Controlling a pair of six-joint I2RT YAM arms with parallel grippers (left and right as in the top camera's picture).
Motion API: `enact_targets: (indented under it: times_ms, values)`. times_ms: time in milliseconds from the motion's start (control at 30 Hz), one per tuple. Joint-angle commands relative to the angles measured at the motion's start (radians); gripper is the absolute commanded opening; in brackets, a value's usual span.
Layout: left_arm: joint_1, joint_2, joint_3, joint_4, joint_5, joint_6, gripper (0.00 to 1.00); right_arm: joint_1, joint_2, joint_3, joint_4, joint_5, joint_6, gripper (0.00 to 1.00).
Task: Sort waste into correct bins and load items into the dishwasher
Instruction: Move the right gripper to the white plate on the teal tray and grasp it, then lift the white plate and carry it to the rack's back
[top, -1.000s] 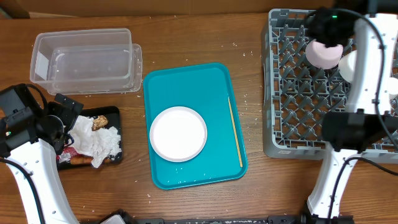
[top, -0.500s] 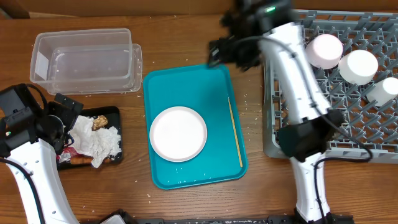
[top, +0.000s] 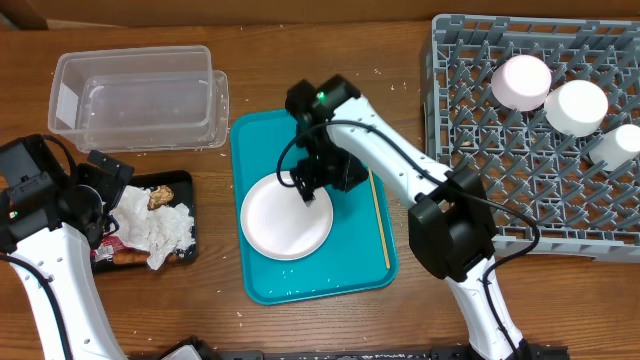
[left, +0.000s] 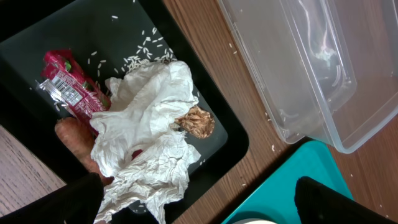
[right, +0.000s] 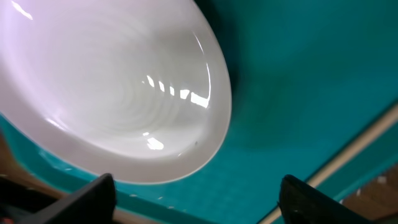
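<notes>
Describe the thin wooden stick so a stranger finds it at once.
Find the teal plastic tray at the middle of the table. Along its right edge lies the thin wooden stick; unlike the round white plate beside it, it is long and straight.

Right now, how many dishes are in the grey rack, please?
3, upper right in the grey rack: a pale pink dish, a white dish beside it, a small white cup at the frame edge; more could lie off-frame.
</notes>
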Motion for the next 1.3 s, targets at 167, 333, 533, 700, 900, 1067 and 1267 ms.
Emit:
enact_targets:
  times_ms: [167,333,533,700,900,1067,1267]
  values:
    - [0.002,0.0,0.017,0.0,0.0,-0.01,1.0,0.008,-0.029,-0.146,0.102,-0.002,0.003,0.62]
    - [0.002,0.0,0.017,0.0,0.0,-0.01,1.0,0.01,-0.029,-0.203,0.189,-0.027,0.037,0.46]
    - [0.002,0.0,0.017,0.0,0.0,-0.01,1.0,0.01,-0.029,-0.264,0.257,-0.027,0.072,0.41]
    - [0.002,0.0,0.017,0.0,0.0,-0.01,1.0,0.009,-0.029,-0.262,0.257,-0.027,0.082,0.22]
    - [0.002,0.0,0.017,0.0,0.001,-0.01,1.0,0.009,-0.029,-0.215,0.238,-0.027,0.108,0.04]
    - [0.002,0.0,0.017,0.0,0.0,-0.01,1.0,-0.004,-0.042,-0.072,0.132,0.029,0.108,0.04]
    - [0.002,0.0,0.017,0.0,0.0,-0.01,1.0,-0.106,-0.093,0.203,-0.063,0.287,0.123,0.04]
